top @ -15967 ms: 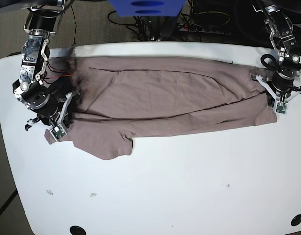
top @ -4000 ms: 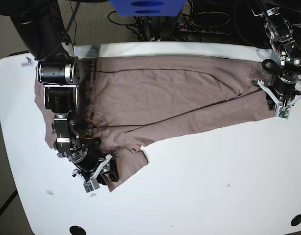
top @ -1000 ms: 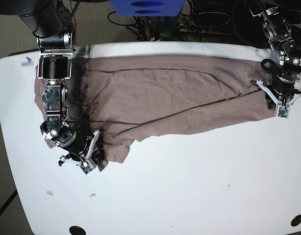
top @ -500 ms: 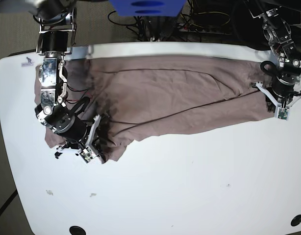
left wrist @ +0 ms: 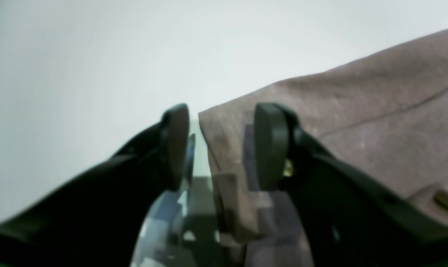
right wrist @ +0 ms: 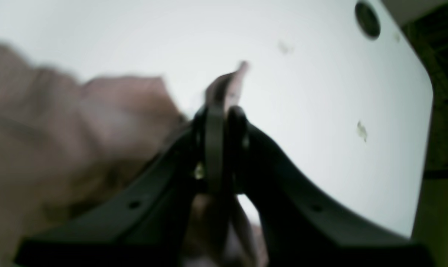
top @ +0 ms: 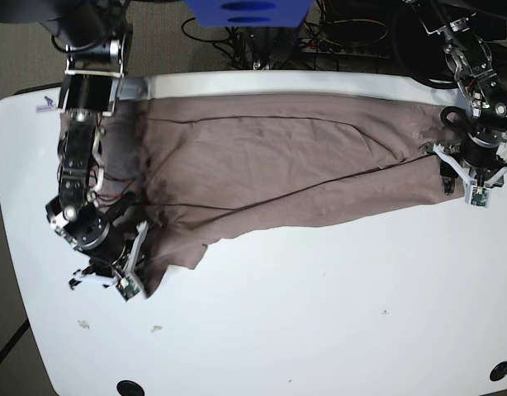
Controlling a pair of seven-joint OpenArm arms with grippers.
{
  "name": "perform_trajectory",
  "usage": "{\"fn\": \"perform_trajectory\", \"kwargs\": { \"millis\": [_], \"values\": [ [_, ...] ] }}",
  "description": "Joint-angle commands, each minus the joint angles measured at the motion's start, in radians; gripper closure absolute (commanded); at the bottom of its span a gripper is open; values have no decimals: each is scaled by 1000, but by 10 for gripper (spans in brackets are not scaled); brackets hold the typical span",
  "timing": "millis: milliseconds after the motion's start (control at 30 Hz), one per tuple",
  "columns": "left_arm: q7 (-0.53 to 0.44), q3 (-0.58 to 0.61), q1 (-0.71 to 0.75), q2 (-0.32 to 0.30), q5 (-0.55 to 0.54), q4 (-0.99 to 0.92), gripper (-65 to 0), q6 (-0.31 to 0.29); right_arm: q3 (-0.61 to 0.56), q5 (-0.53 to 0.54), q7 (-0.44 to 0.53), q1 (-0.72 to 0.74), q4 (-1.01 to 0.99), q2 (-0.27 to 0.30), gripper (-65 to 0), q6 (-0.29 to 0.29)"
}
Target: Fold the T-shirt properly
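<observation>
Left gripper [left wrist: 222,146] agape, right gripper [right wrist: 224,144] pinched.

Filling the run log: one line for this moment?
left gripper: open, astride T-shirt edge | right gripper: shut on T-shirt | table: shirt spread

We can read no text, brand or number anywhere; only a small dark mark [top: 45,103], too small to make out, sits on the bench's [top: 319,313] far corner.

Bright even light; wrist views blurry w/ fisheye warp, base sharp.
</observation>
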Motion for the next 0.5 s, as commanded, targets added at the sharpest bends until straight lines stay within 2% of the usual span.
{"fn": "perform_trajectory", "kwargs": {
  "millis": [0, 133, 200, 333, 467],
  "values": [
    [6, -8, -13, -13, -9, 12, -217, 2, 20, -14, 33, 80, -47, 5, -113, -14],
    [2, -8, -15, -10, -9, 15, -138, -1, 22, -22, 55, 121, -114, -2, -183, -14],
    [0, -13, -16, -12, -7, 19, -94, -5, 19, -11, 50, 135, -167, -6, -258, -14],
    [-2, -19, -20, -10, -7, 18, -85, -6, 9, -9, 50, 125, -163, -10, -275, -14],
    [2, -28, -28, -10, -8, 11, -107, -7, 2, 10, 39, 99, -126, -7, -281, -14]
  ]
}}
